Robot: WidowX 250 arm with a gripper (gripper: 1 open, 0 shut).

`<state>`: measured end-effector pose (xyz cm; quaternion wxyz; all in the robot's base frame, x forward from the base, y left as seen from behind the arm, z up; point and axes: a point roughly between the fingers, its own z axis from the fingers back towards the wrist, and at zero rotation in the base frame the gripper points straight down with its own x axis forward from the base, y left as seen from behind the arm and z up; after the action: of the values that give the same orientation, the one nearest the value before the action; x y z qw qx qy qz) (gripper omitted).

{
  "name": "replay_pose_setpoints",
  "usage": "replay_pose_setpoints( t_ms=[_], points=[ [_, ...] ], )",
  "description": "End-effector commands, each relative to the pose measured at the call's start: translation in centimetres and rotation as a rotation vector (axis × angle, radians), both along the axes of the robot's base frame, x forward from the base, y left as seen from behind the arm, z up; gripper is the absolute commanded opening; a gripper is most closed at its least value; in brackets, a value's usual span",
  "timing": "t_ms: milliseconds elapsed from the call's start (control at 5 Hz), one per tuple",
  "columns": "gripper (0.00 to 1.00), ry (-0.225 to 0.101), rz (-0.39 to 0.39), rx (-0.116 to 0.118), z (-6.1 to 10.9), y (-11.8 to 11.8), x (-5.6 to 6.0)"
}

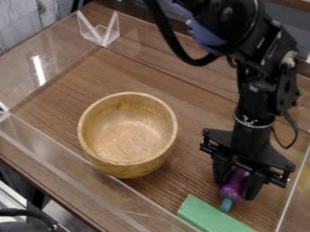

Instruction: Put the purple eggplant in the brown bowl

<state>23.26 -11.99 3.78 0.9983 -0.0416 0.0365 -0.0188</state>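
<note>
The purple eggplant [230,191] stands almost upright on the table at the lower right, its teal stem end [227,205] pointing down toward the front. My gripper [237,184] points straight down and is shut on the eggplant, its black fingers on either side of it. The brown bowl [127,132] sits empty to the left of the gripper, about a bowl's width away. The eggplant's upper part is hidden by the fingers.
A flat green block [216,217] lies at the front edge, just below the gripper. Clear acrylic walls [49,68] fence the wooden table on the left and back. A clear stand [100,29] sits at the back left.
</note>
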Motion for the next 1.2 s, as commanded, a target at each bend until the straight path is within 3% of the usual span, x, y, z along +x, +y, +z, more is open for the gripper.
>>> replay_pose_setpoints(
  t_ms=[0, 600, 1000],
  points=[
    [0.00, -0.047, 0.013, -0.024, 1.8, 0.1, 0.5],
    [0.00, -0.035, 0.029, -0.020, 2.6, 0.7, -0.1],
    [0.00, -0.048, 0.050, -0.007, 4.5, 1.7, -0.5]
  ],
)
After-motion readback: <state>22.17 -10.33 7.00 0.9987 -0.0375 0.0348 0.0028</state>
